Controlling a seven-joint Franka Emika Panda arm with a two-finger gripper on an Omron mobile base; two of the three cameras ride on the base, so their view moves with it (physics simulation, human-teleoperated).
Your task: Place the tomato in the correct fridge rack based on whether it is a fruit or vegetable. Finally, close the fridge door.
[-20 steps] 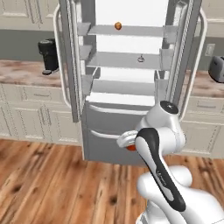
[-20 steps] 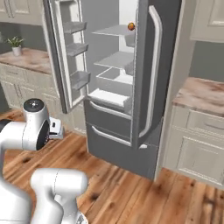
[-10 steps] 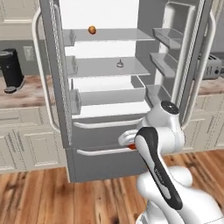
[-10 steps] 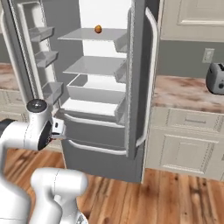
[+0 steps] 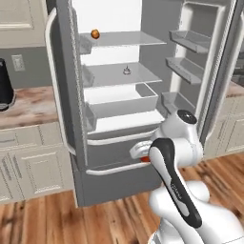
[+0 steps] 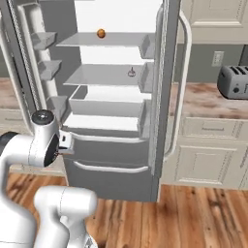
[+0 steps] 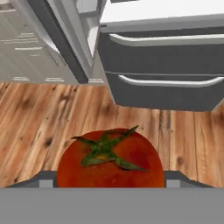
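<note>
gripper holding tomato low before open fridge; lifting to shelf risks bumping drawer front, knocking tomato loose

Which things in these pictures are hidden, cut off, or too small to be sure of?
- Claw fingertips: hand view, hidden behind the tomato, so the grip cannot be confirmed.
- Tomato: left base view, just a red sliver behind the arm.
- Small object on the middle shelf: both base views, too small to identify.
- Toaster: right base view, cut off by the right edge.
- Black appliance: left base view, cut off by the left edge.
</note>
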